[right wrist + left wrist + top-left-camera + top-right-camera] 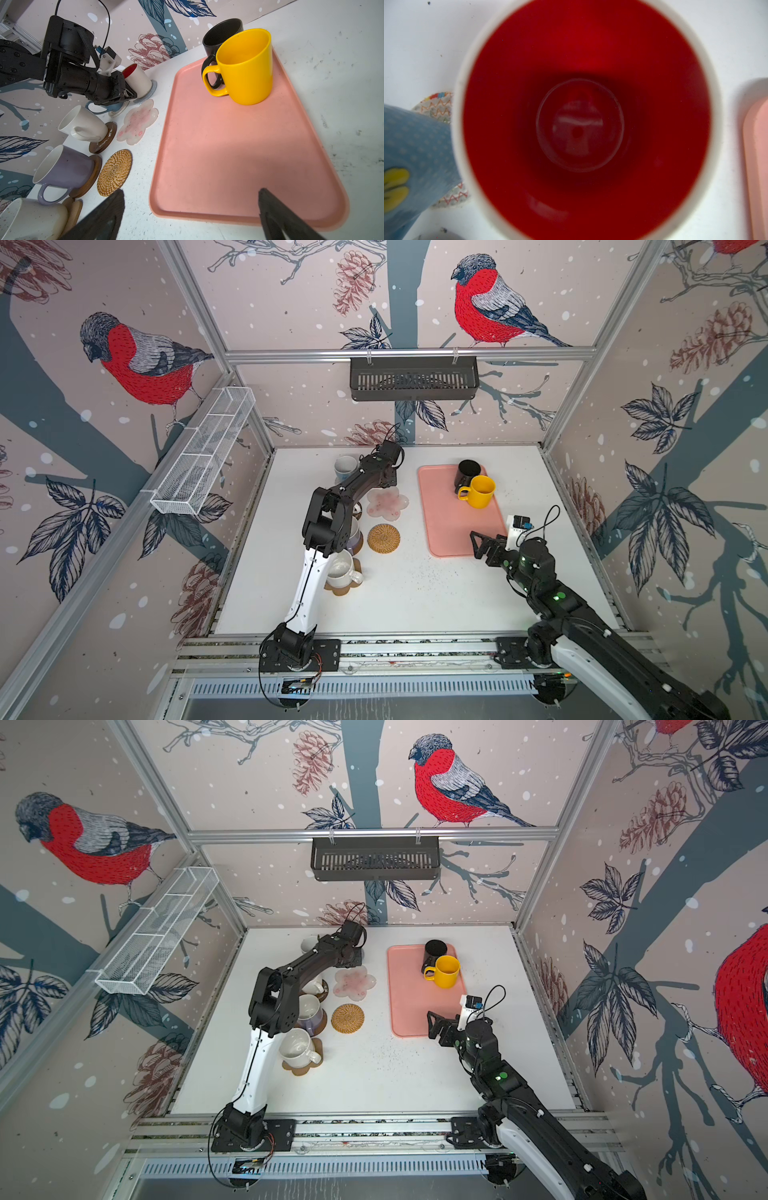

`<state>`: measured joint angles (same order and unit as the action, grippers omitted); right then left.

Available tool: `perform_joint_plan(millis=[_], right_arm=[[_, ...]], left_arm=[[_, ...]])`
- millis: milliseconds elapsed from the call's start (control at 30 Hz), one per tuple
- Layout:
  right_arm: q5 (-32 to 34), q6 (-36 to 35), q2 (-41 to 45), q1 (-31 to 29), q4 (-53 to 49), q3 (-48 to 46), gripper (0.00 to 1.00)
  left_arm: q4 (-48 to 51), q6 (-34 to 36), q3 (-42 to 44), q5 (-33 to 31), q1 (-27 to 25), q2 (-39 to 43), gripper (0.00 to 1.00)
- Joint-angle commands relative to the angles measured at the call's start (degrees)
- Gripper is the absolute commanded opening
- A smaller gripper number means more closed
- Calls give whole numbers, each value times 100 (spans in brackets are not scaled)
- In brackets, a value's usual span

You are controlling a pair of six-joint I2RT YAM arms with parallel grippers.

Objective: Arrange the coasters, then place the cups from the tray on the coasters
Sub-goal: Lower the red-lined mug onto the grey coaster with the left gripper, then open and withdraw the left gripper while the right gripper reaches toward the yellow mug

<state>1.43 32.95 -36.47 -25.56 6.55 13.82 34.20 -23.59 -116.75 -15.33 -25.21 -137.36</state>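
The white cup with a red inside (137, 81) stands on a grey-blue woven coaster (153, 88); my left gripper (129, 93) is at its side, jaws hidden. Its red inside (579, 124) fills the left wrist view. Beside it is the light blue cup (415, 155) on a beige woven coaster (440, 106). The pink flower coaster (386, 502) and the wicker coaster (383, 537) lie bare. On the tray (453, 526) stand the black cup (467, 472) and the yellow cup (480, 491). My right gripper (191, 192) hangs open over the tray's near edge.
A white cup (83, 124), a lavender cup (62, 166) and a cream cup (31, 218) sit on coasters in a row on the left. A dark slotted basket (413, 379) and a white wire rack (203, 452) hang on the walls.
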Motion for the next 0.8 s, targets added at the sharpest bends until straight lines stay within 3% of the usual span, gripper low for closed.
perform_joint_plan(millis=[0,300,633,767], right_arm=[[-36,-25,-9,3,172,24,99],[-46,-25,-4,1,180,26,99],[54,-56,-38,-1,65,110,99],[148,-95,-49,16,-193,279,100]], left_arm=[[-229,-25,-6,-154,8,7,30],[-128,-15,-6,-180,8,101,56],[-17,106,158,-121,-36,710,73],[-84,288,429,8,-83,1189,75]])
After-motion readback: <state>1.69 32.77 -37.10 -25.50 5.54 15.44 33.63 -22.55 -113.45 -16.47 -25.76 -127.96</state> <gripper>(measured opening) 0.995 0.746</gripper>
